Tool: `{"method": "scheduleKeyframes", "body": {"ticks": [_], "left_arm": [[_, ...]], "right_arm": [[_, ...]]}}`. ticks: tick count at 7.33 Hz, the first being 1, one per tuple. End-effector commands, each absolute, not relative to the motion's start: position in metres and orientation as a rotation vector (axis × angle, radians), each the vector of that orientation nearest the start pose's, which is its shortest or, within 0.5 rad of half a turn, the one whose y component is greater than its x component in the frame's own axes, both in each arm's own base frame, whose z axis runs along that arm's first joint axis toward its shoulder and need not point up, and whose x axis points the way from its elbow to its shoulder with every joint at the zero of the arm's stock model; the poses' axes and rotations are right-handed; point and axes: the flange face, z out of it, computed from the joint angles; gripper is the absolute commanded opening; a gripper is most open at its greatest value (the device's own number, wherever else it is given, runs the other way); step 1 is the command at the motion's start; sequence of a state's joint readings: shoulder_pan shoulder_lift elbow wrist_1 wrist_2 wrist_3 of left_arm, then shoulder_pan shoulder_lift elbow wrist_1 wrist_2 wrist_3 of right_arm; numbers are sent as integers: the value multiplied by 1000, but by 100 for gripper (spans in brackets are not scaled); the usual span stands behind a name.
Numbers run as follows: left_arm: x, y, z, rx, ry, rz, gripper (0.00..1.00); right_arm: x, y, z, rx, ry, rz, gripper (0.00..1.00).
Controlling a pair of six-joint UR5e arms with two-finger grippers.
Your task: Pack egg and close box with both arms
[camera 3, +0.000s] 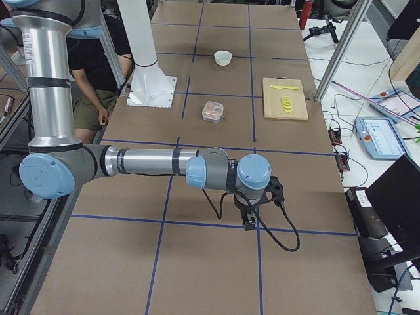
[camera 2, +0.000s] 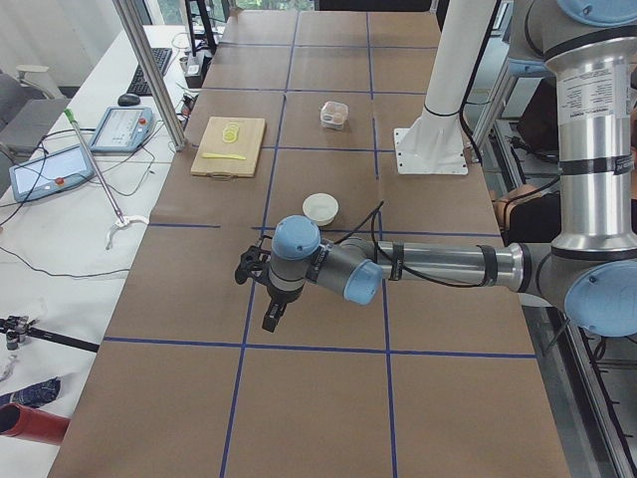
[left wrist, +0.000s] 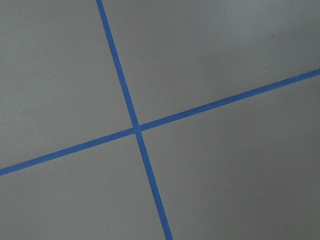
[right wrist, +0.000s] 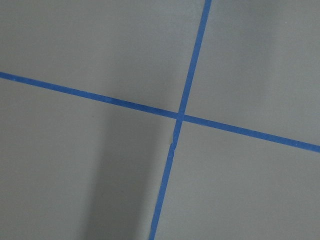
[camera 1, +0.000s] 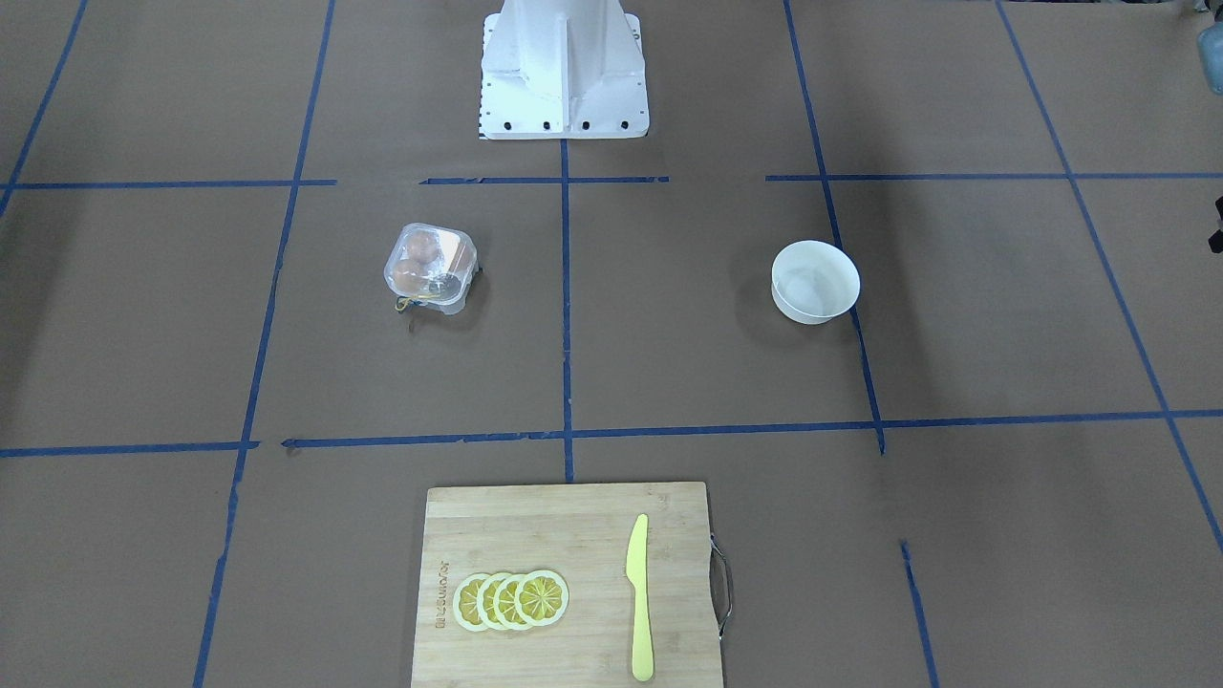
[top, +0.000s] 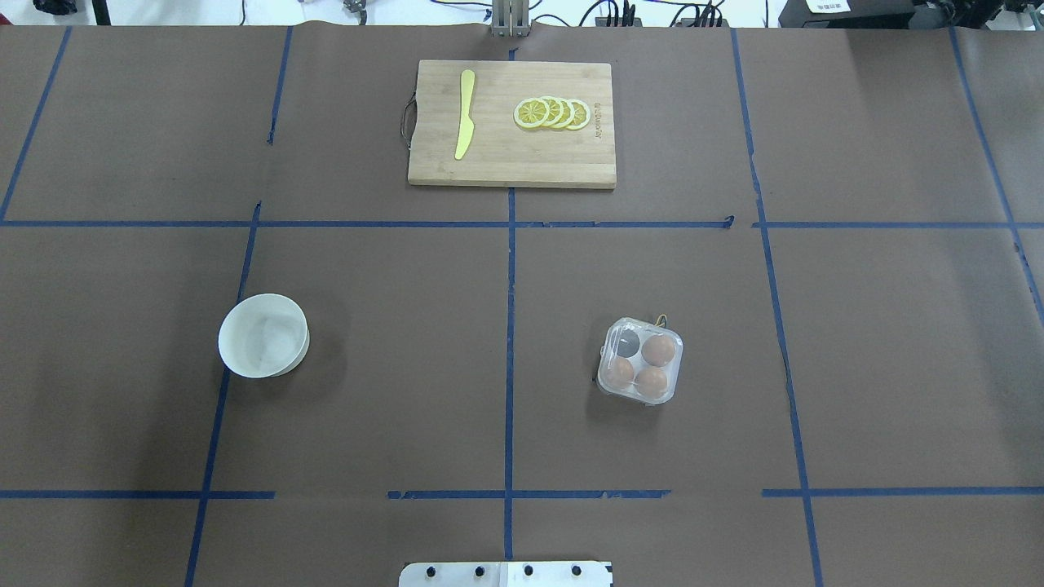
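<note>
The box (top: 640, 360) is a clear four-cup carton standing on the table right of centre; it also shows in the front view (camera 1: 432, 268). Its lid seems to lie down over the tray. Three brown eggs (top: 659, 349) sit in its cups; the fourth cup looks dark and empty. No loose egg shows outside the box. My left gripper (camera 2: 271, 317) hangs well above the table's left end, far from the box. My right gripper (camera 3: 249, 222) hangs well above the right end. I cannot tell whether either is open or shut. Both wrist views show only brown paper with crossing blue tape.
A white bowl (top: 263, 335) stands left of centre and looks empty. A wooden cutting board (top: 511, 159) lies at the far edge with a yellow knife (top: 465, 114) and lemon slices (top: 553, 112). The white pedestal (camera 1: 564, 72) stands at the near edge. A person (camera 3: 92, 85) sits behind it.
</note>
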State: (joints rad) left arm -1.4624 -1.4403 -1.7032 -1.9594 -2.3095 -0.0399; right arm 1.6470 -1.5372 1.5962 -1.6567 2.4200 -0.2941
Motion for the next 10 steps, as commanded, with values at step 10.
{"method": "scheduleKeyframes", "body": {"ticks": [10], "left_arm": [[-39,-487,623,35,752,184,100]], "right_arm": [[104,-452,637,129,-836,-168,100]]}}
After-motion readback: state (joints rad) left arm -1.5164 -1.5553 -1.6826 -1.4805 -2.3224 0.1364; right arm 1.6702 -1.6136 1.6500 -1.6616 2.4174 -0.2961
